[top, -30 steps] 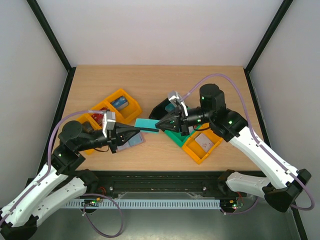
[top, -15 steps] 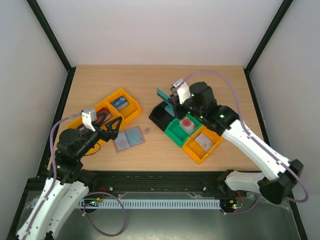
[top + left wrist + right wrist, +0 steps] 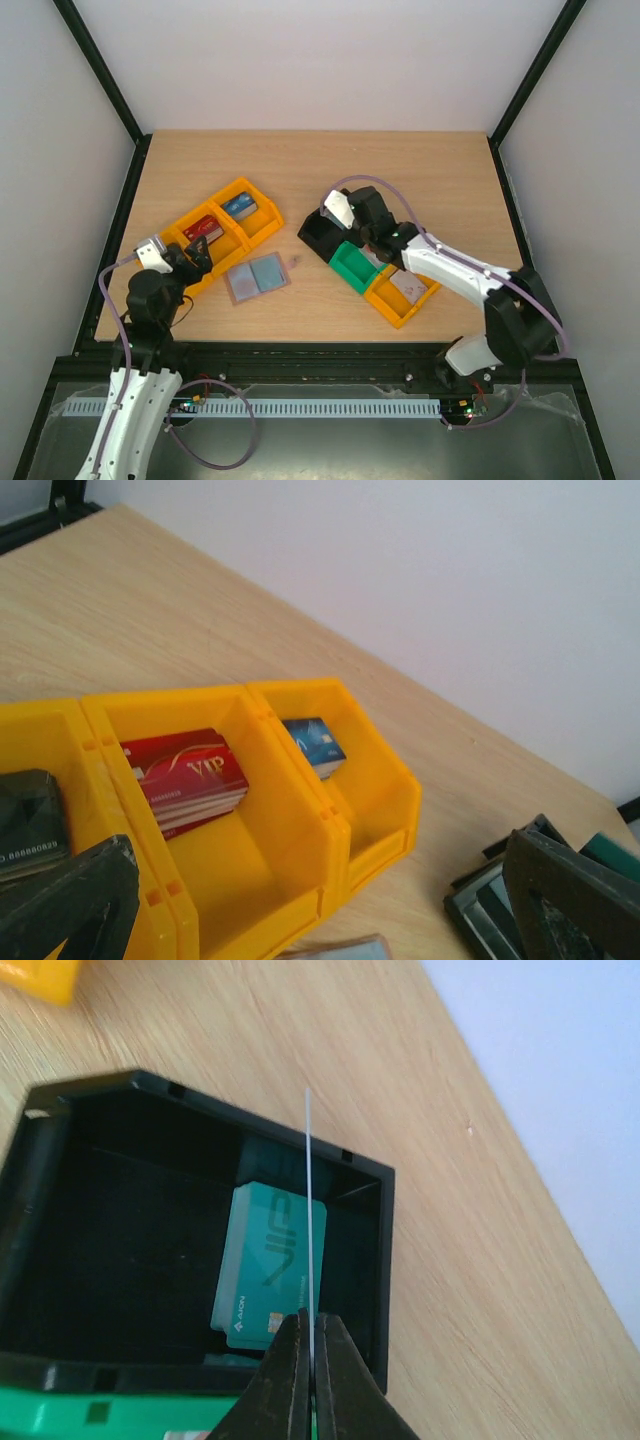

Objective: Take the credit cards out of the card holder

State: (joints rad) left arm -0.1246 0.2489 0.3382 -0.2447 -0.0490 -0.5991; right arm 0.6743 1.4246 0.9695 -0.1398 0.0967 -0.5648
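Note:
The card holder lies open and flat on the table, pale blue-grey inside up; in the left wrist view only its edge shows at the bottom. My left gripper is drawn back to the left of it, open and empty. Over the black bin, my right gripper is shut on a credit card that stands upright and edge-on above its fingertips. A stack of teal credit cards lies inside that bin.
A row of orange bins at the left holds red cards, blue cards and dark cards. Beside the black bin are a green bin and an orange bin with a pale card.
My left gripper opened, let go of a teal card and pulled back to the near left. My right gripper carried the teal card from my left gripper over to the black bin.

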